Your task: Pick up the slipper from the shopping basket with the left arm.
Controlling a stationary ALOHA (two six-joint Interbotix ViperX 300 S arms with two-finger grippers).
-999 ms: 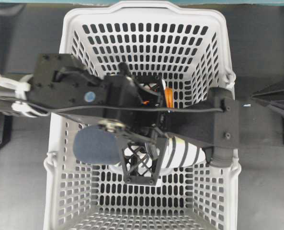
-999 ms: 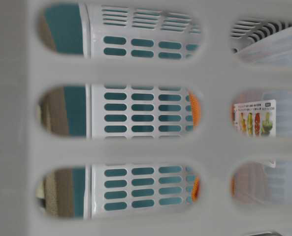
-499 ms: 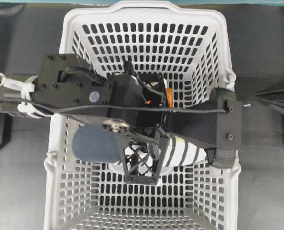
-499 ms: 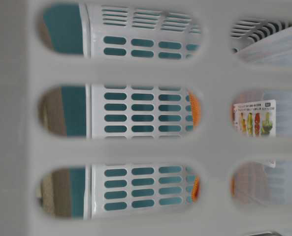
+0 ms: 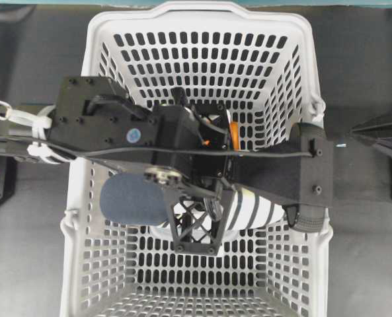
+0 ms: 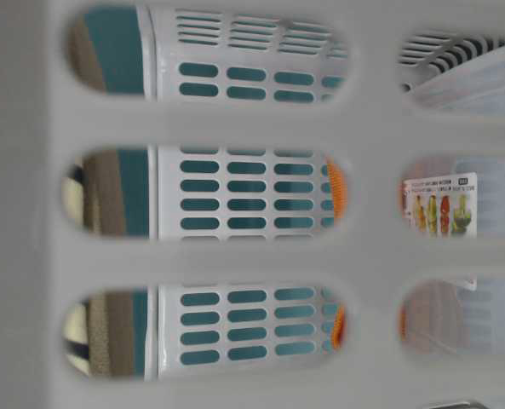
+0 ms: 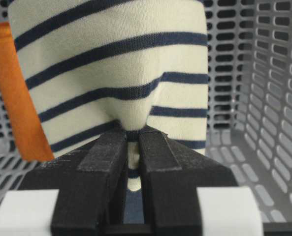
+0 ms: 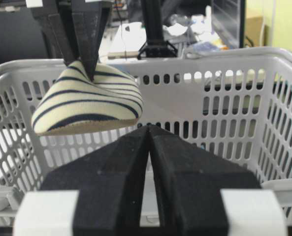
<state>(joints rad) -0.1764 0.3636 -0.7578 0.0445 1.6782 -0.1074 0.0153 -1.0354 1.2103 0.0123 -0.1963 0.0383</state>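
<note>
The slipper (image 5: 133,198) has a navy insole and a cream upper with navy stripes. It hangs inside the light-grey shopping basket (image 5: 202,10), clear of the floor in the right wrist view (image 8: 86,105). My left gripper (image 7: 132,135) is shut on a pinched fold of the striped upper (image 7: 111,64). The left arm (image 5: 110,125) reaches over the basket's middle, and its lattice frame (image 5: 196,228) hides part of the slipper. My right gripper (image 8: 149,129) is shut and empty outside the basket's right side (image 5: 381,129).
A folded orange cloth (image 7: 17,98) lies in the basket beside the slipper, partly under the arm (image 5: 233,135). Slotted basket walls (image 7: 264,73) stand close on all sides. A clear plastic container with a picture label (image 6: 439,204) shows through the slots.
The left arm has barely moved, with the slipper still gripped. In the table-level view a cream, dark-striped edge has come into the left slots. The right arm has not moved.
</note>
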